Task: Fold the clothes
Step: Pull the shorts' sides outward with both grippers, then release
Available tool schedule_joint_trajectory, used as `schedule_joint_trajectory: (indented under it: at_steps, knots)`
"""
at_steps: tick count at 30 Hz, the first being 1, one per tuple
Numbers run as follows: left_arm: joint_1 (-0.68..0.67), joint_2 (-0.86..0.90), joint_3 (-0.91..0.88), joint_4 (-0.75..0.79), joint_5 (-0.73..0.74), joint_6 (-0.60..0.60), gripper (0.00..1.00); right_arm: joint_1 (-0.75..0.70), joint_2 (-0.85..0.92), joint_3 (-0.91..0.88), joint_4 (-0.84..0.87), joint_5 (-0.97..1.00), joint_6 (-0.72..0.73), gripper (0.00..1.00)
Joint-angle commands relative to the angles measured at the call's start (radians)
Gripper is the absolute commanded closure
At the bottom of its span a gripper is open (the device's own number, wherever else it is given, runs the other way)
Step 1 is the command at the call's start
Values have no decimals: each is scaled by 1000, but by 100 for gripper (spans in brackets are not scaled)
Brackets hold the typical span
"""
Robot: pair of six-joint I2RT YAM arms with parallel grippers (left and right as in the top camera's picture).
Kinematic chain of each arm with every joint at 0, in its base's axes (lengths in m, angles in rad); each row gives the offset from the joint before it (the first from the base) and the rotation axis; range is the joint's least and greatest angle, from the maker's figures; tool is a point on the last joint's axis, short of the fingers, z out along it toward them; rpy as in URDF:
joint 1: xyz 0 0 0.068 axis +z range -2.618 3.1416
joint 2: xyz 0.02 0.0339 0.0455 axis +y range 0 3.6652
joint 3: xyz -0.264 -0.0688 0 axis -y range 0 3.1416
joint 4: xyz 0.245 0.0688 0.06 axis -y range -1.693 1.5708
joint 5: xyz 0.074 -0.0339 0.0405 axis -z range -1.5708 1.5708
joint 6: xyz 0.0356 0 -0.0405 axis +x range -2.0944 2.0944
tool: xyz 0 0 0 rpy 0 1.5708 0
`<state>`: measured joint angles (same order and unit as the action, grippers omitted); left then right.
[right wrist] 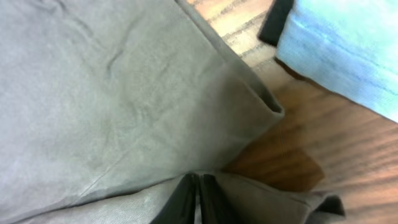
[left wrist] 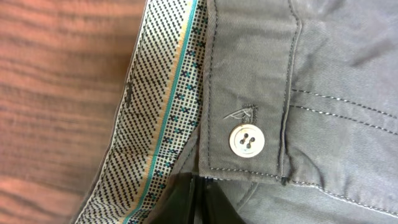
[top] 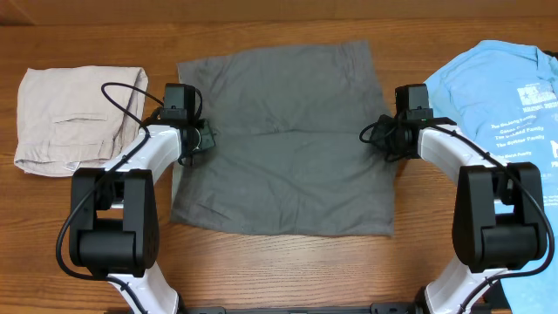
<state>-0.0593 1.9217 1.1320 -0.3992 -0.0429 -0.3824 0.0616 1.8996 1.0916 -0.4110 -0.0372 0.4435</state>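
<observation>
The grey shorts (top: 283, 139) lie flat in the middle of the table (top: 279, 270), with the line from waist to leg ends running left to right. The left gripper (top: 207, 135) is at the waistband (left wrist: 249, 81) edge and the right gripper (top: 367, 133) at the leg-end edge, both equally near. Both have their jaws almost together; whether they pinch cloth, I cannot tell.

From overhead, my left arm (top: 144, 148) covers the left edge of the dark grey shorts (top: 288, 131) and a corner of the beige shorts (top: 70, 113). My right arm (top: 445, 144) covers the grey pair's right edge, and my jaws sit hidden under both wrists. The blue T-shirt (top: 488, 78) runs off the right edge, its print too small to read. Each wrist view cuts my jaws at the bottom edge. The right one is blurred, and a dark shape (right wrist: 277, 22) at its top I cannot identify.
</observation>
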Motion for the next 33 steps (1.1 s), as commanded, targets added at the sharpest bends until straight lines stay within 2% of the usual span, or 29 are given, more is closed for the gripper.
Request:
schedule_joint_trajectory:
  at_steps: [1, 3, 7, 10, 12, 14, 18, 20, 23, 29, 30, 33]
  knots:
    - [16, 85, -31, 11, -68, 32, 90, 1, 31, -14, 32, 26, -3, 88]
    - [15, 77, -6, -14, -61, 62, 89, 1, 31, 6, 24, 10, -16, 84]
    - [13, 30, 103, -145, -61, 88, 80, 0, 10, 116, -74, -6, -56, 84]
    - [13, -24, 215, -276, -65, 88, 84, -2, -25, 245, -212, -10, -55, 84]
    - [13, -72, 293, -375, -64, 88, 89, -2, -45, 340, -341, -16, -55, 84]
    - [12, -131, 353, -480, -31, 87, 90, -2, -60, 450, -546, -35, -54, 84]
    - [10, -260, 377, -636, 64, 80, 93, -2, -70, 574, -891, -69, -12, 92]
    - [5, -317, 377, -713, 69, 57, 95, 0, -82, 570, -997, -94, 6, 96]
    - [-12, -379, 375, -808, 70, 6, 96, 11, -108, 534, -1108, -122, 6, 96]
    - [-76, -394, 355, -901, 69, 1, 91, 46, -233, 371, -1139, -122, 72, 95]
    - [-88, -393, 335, -898, 67, 1, 90, 46, -259, 336, -1139, -122, 87, 91]
    - [-114, -393, 248, -851, 67, 0, 90, 46, -321, 235, -1123, -123, 113, 71]
